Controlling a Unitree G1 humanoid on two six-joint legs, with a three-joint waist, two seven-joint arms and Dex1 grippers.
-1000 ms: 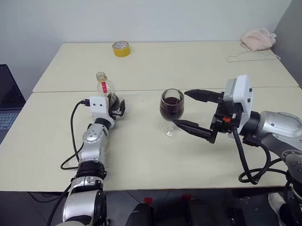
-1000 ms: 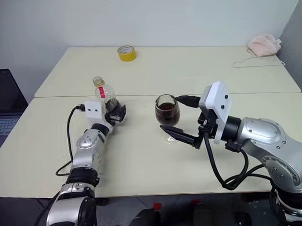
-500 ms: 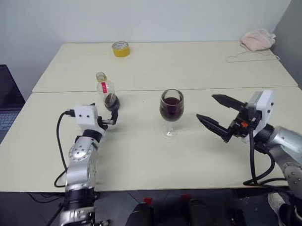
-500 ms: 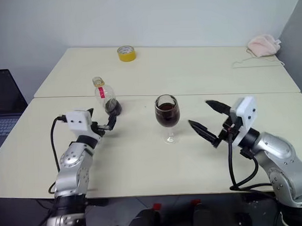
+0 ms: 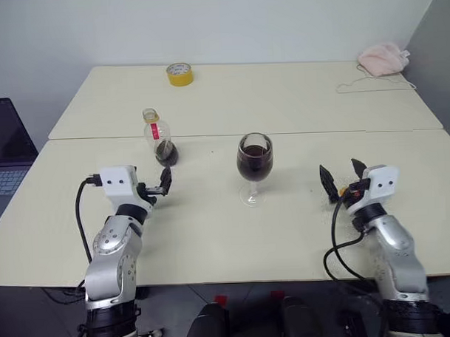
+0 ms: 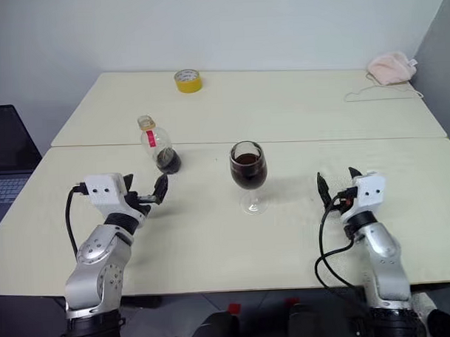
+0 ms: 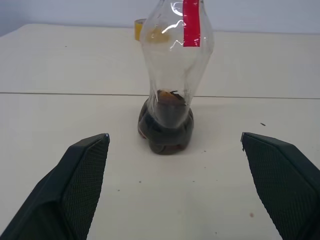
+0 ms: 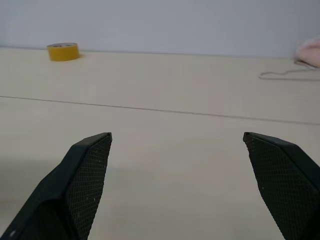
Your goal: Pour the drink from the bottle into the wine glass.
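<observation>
Wine glass (image 5: 255, 166) is the landmark: it stands upright on its round foot on the near half of the cream table (image 5: 282, 100), and its bowl holds dark, nearly black drink (image 5: 254, 166) to about the middle. To the robot's left of the glass and a little farther back stands the bottle (image 5: 158, 137), also upright, clear plastic with a red label strip; only a small rest of the dark liquid sits in its bottom, and it touches neither gripper. The left gripper (image 5: 158, 185) hangs near the bottle, on the robot's side of it and well apart from the glass, with its two black fingers spread wide and nothing between them; in the left wrist view the bottle shows between the two fingers (image 7: 80, 185) but beyond their tips. The right gripper (image 5: 342, 181) is to the robot's right of the glass, clearly apart from it, fingers also wide apart and empty. Far behind the glass, near the back edge, lies a yellow tape roll (image 5: 180, 73), and at the far right corner a pink cloth (image 5: 384, 58) lies beside a thin wire hanger (image 5: 377, 85).
</observation>
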